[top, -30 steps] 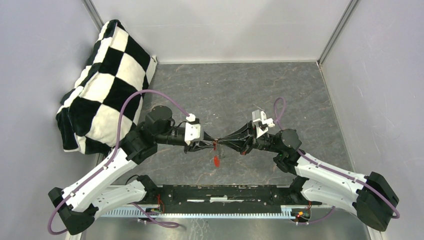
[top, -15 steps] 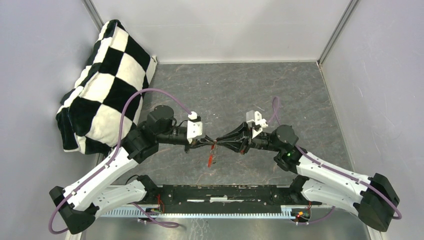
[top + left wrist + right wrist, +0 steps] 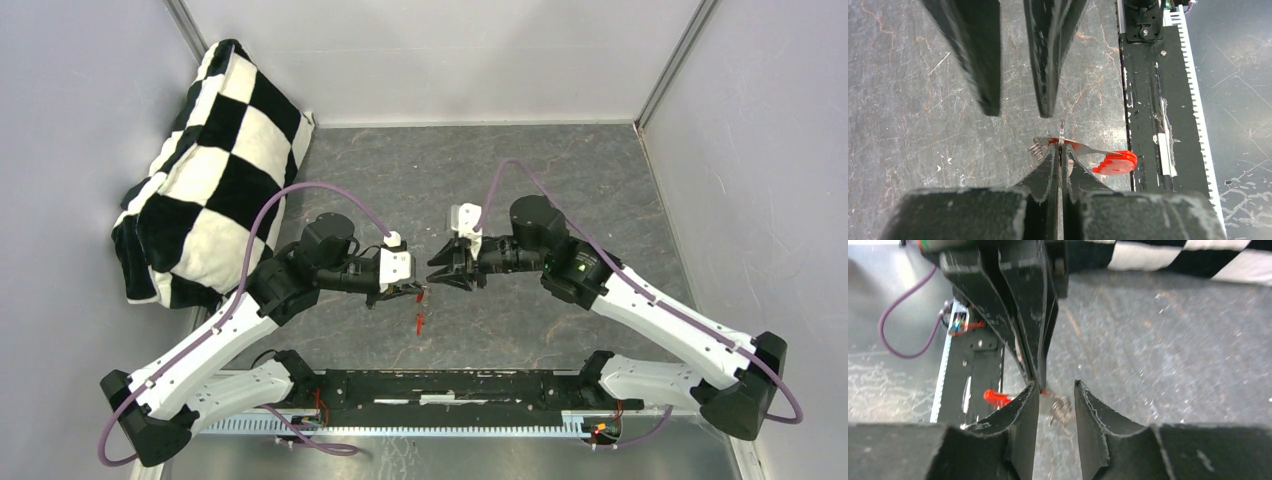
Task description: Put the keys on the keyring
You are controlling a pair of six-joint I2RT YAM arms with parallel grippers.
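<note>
Grey table [image 3: 560,180] — left fingers [image 3: 1047,172] pinch the keyring [image 3: 1061,136], red key [image 3: 1115,162] dangling.

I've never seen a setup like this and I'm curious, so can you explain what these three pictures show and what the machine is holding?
It is two robot arms bolted at the near edge of a grey table, each ending in a two-finger gripper. One picture looks down from above; the other two come from small cameras on the wrists, so each sees its own fingers. The left gripper is shut on the thin keyring, and a red-headed key seems to hang from it. The right gripper faces it with open jaws, holding nothing. A black-and-white checkered cushion leans in the far left corner.
</note>
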